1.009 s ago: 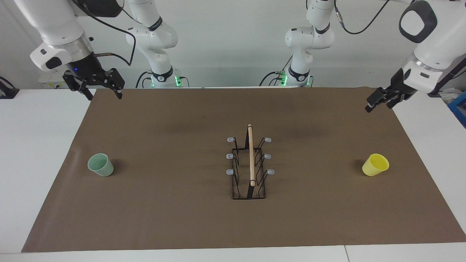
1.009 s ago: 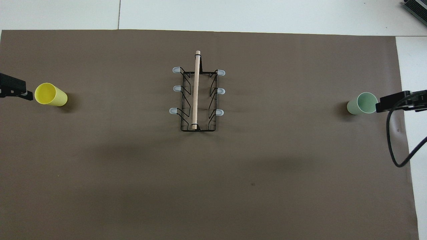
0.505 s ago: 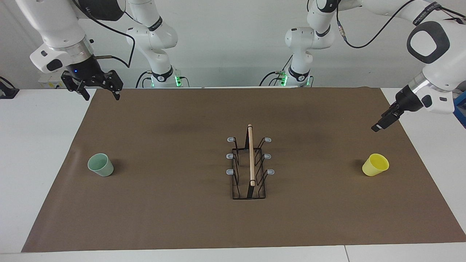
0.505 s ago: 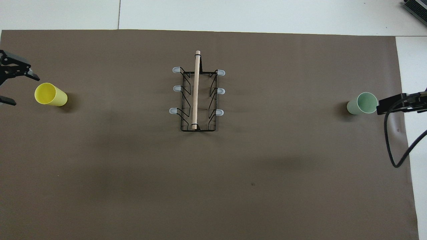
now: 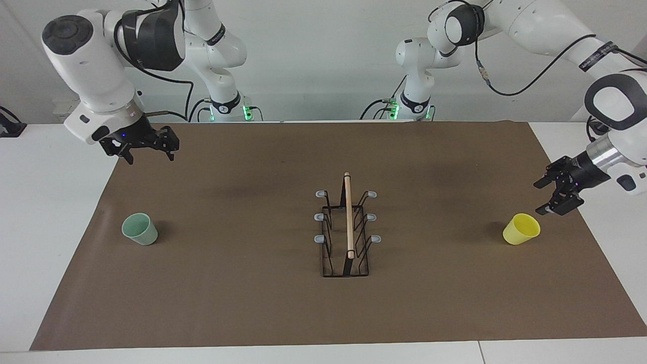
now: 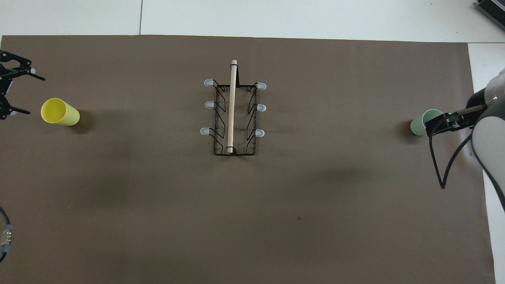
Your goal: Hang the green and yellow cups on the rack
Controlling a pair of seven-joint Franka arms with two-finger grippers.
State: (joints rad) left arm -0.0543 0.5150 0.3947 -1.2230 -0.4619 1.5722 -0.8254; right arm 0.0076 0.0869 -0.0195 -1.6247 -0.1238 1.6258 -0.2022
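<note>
Brown paper (image 5: 252,303) covers the white table (image 5: 45,212).

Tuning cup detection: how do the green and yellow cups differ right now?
Colour: green cup is pale mint, yellow cup bright yellow. Place: green sits at the right arm's end of the table, yellow at the left arm's end. Shared: like size, tapered, handleless, untouched on the brown mat, rack between them.
</note>
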